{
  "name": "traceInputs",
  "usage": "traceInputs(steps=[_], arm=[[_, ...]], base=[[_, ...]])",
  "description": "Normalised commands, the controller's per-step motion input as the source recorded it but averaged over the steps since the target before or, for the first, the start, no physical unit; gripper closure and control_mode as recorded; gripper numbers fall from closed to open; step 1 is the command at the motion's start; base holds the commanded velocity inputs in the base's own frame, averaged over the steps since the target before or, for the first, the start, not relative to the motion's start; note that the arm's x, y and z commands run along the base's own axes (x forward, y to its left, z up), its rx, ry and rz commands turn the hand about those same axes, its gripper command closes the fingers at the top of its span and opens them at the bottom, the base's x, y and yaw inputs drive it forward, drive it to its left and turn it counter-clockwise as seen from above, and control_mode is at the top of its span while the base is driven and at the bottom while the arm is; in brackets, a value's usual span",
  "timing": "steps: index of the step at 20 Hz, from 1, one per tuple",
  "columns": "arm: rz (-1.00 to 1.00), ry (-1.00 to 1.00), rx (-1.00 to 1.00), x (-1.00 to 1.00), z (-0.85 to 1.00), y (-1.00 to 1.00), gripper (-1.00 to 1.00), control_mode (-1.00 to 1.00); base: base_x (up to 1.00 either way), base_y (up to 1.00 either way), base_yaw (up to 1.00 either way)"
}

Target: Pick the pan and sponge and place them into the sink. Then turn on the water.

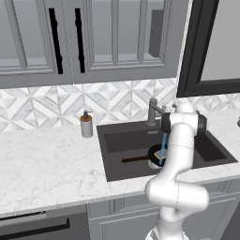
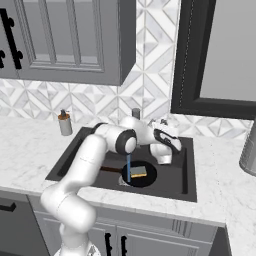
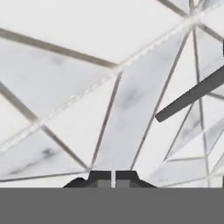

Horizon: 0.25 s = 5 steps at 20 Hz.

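Observation:
The black pan [image 2: 146, 178] lies flat in the dark sink [image 2: 172, 186], its brown handle [image 1: 135, 159] pointing left. On the pan rests the yellow sponge [image 2: 138, 172]. A thin blue stream of water [image 2: 128, 169] runs from the grey faucet [image 1: 152, 111] down onto the pan. My gripper [image 3: 113, 178] is shut on nothing, up behind the basin beside the faucet and facing the tiled backsplash at close range. In the hand view a dark grey bar [image 3: 190, 95] slants across the tiles on the right. My arm hides part of the pan [image 1: 153, 154] in the left base view.
A soap dispenser [image 1: 86, 124] stands on the marble counter left of the sink. A dark window frame [image 1: 206, 51] rises at the back right, with grey wall cabinets [image 1: 93, 37] overhead. A metal vessel [image 2: 248, 150] stands at the counter's far right.

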Motion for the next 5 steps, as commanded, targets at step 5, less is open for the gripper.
traceInputs(steps=[5], arm=[[0.21,-0.14,0.5,-1.0,0.26,-1.0,1.0,-1.0]], base=[[0.0,0.0,0.0]])
